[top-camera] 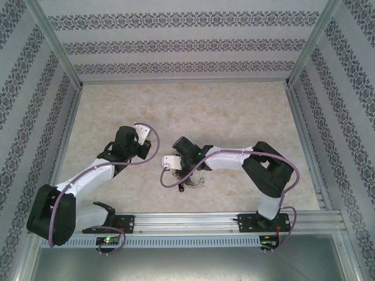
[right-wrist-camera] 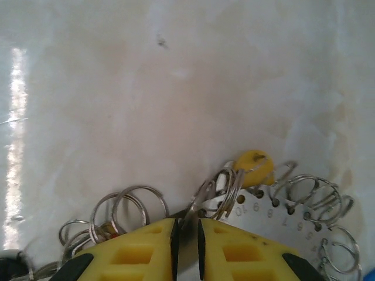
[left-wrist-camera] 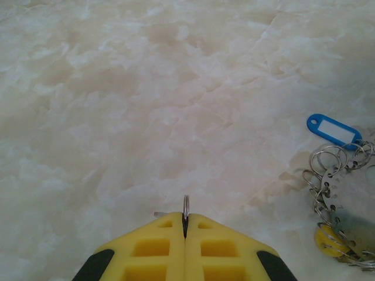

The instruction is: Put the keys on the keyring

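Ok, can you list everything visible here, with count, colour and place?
flat metal disc with numbered holes: one, silvery, by the right tool
wire split rings: many, silvery, around the disc
blue plastic key tag: one, blue, beside the rings
yellow plastic key tag: one, yellow, at the disc's edge
marble-patterned table: one, cream, under everything
left tool: one, yellow, shut on a small silver ring
right tool: one, yellow, almost closed, a ring in the gap

A pale, marble-patterned table (top-camera: 234,111) spreads from near to far. It is boxed in by wallpaper in dark floral bands: a far wall (top-camera: 187,44), a left wall (top-camera: 23,117) and a right wall (top-camera: 351,105). A silvery metal rail (top-camera: 187,221) runs along the near edge.
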Robot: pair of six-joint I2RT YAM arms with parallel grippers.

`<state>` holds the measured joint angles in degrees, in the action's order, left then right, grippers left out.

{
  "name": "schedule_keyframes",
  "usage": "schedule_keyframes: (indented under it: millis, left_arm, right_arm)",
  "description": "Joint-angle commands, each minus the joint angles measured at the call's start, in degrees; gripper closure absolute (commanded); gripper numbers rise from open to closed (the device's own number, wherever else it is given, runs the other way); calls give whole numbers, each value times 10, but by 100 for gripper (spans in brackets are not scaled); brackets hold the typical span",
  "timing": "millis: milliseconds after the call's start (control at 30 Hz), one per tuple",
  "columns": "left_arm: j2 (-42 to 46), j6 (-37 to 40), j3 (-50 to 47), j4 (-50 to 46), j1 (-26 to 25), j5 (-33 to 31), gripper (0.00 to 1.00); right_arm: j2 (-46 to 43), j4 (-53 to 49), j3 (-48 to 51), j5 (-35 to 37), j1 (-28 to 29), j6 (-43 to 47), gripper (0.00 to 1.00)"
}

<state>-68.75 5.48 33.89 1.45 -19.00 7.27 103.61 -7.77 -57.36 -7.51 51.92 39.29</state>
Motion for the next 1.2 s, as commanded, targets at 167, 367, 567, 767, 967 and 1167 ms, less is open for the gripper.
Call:
schedule_keyframes:
  millis: [167, 367, 567, 767, 967, 1167]
  left_arm:
    - [4, -12, 11, 2, 6, 5, 100]
    - [5, -12, 11, 1, 6, 5, 100]
    - [5, -11, 10, 1, 6, 6, 100]
    - [5, -11, 10, 2, 6, 5, 100]
    - [9, -13, 8, 2, 6, 5, 100]
    - [11, -13, 7, 2, 6, 5, 100]
  right_arm:
    - [5, 40, 15, 29, 4, -41, 81]
    - [0, 33, 19, -19, 5, -34, 82]
    - [-28, 10, 28, -62, -15, -17, 78]
    - [-38, 6, 37, -160, -25, 21, 76]
    - [-9, 0, 6, -150, -27, 16, 75]
    - [-8, 20, 16, -143, -44, -19, 71]
